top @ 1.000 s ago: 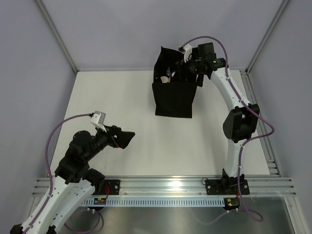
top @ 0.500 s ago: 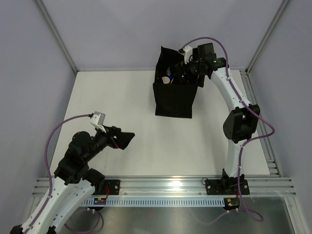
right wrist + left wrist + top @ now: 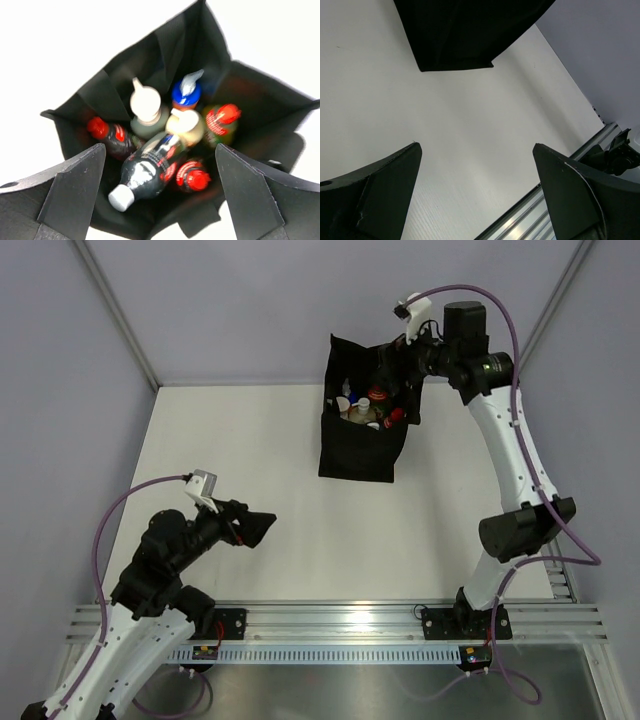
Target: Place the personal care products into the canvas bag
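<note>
Right wrist, bottles (image 3: 160, 160) crowd bag (image 3: 170, 50), rim splayed

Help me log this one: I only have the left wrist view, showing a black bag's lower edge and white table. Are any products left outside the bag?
Observer: None that I can see. The top view shows no bottle on the table around the canvas bag.
Operator: What's inside it?
Observer: The right wrist view looks straight in. Several bottles are packed together, among them an orange blue-capped bottle and a cream pump bottle.
Operator: Where's the right gripper?
Observer: The right gripper hovers above the bag's open top, toward its right side, jaws open and holding nothing.
</note>
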`<state>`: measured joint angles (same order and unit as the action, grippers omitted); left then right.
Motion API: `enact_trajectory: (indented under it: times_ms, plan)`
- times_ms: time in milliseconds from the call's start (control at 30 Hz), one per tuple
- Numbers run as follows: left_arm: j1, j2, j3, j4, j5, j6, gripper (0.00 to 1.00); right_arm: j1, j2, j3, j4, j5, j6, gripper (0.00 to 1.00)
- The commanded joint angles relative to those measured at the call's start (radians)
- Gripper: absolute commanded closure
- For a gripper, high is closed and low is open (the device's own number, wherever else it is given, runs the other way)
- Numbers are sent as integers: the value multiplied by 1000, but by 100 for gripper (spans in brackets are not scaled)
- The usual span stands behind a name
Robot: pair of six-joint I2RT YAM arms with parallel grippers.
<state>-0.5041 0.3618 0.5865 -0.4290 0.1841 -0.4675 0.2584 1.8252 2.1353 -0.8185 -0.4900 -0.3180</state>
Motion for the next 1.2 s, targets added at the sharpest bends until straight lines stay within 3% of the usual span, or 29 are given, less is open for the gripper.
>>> enact_trajectory:
  times_ms: [0,267,400,633,800,967,1167]
  plan:
    - [4,-7,41,1,17,20,1,-10,-125,-15,81,44,-6,1]
    - [4,35,124,-33,14,69,1,-39,-292,-127,111,230,129,1]
    - [4,58,160,-43,14,99,1,-71,-424,-297,140,336,184,0]
    - [4,83,187,-71,-28,138,1,-91,-714,-786,225,611,250,1]
    - [4,78,174,-83,-41,138,1,-91,-897,-1012,239,682,266,1]
    - [4,78,176,-112,-64,153,1,-93,-1024,-1089,259,708,269,0]
    - [4,54,144,-116,-66,142,1,-96,-1063,-1092,248,752,278,0]
